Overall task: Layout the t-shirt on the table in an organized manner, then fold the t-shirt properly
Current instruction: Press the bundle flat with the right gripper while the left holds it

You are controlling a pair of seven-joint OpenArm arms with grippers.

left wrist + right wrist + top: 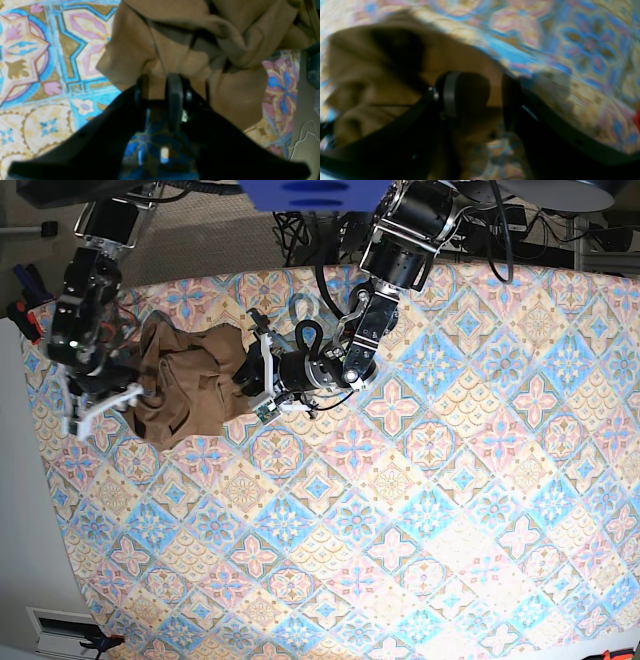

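The t-shirt (190, 380) lay bunched (deeply creased) near the table's (420, 510) far corner; the left gripper's (161, 86) jaws hung over its edge, while the right gripper's (480, 97) jaws stood apart over its other side.

1. The t-shirt (190, 385) is plain tan-brown cloth, bunched into a wrinkled heap with deep folds and overlapping layers, not spread flat. A dark seam line runs down one fold in the left wrist view (155, 42).
2. It lies near the table's far left corner in the base view.
3. The table (420, 510) is flat, tiled in blue, pink and cream diamonds with floral medallions.
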